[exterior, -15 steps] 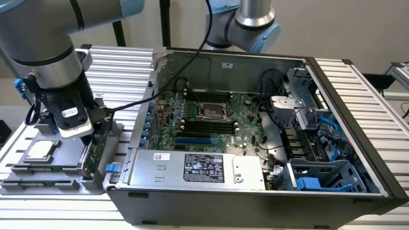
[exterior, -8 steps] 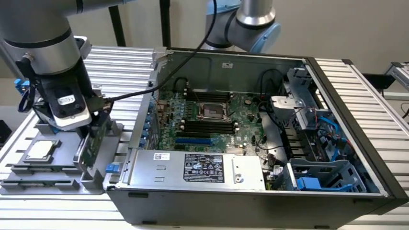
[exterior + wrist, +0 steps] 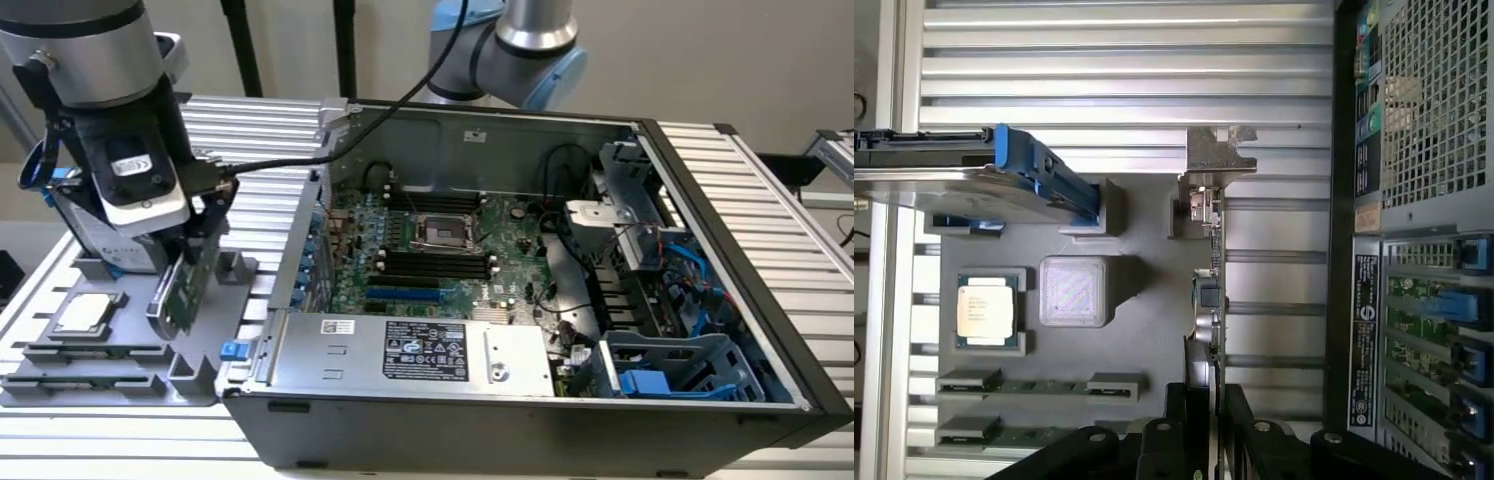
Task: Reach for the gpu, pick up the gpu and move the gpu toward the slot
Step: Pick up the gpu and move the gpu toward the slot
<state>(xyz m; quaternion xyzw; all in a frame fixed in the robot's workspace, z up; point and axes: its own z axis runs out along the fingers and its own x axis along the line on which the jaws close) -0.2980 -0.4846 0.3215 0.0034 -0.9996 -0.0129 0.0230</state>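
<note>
The gripper (image 3: 187, 262) (image 3: 1212, 402) was clamped on the gpu (image 3: 178, 295) (image 3: 1206, 300), one black finger pressed to each face of the thin card. The card stood on edge in a grey holder tray (image 3: 200, 375) (image 3: 1144, 340) on the ribbed aluminium table (image 3: 747, 200) (image 3: 1104, 60), at the exterior view's left. Its silver bracket (image 3: 1209, 162) was at the end away from the gripper.

Little of the writing could be read. A large white-and-black sticker (image 3: 427, 350) sat on the silver box at the near wall of the open computer case (image 3: 534, 430) (image 3: 1344, 200); its print was too fine for me. The small square chip (image 3: 83, 313) (image 3: 985, 309) lying flat in the tray carried lines of text, also illegible. So did a narrow label (image 3: 1362, 320) on the case's outer wall.

The tray sat just beside that wall, with a strip of bare table between them in the wrist view. The hard drive with blue rails (image 3: 964, 185) stood in the tray on the card's other side, apart from it. The case lay open on top, its green motherboard (image 3: 441, 250) and a blue slot (image 3: 400, 295) uncovered, with cables bunched toward the exterior view's right.
</note>
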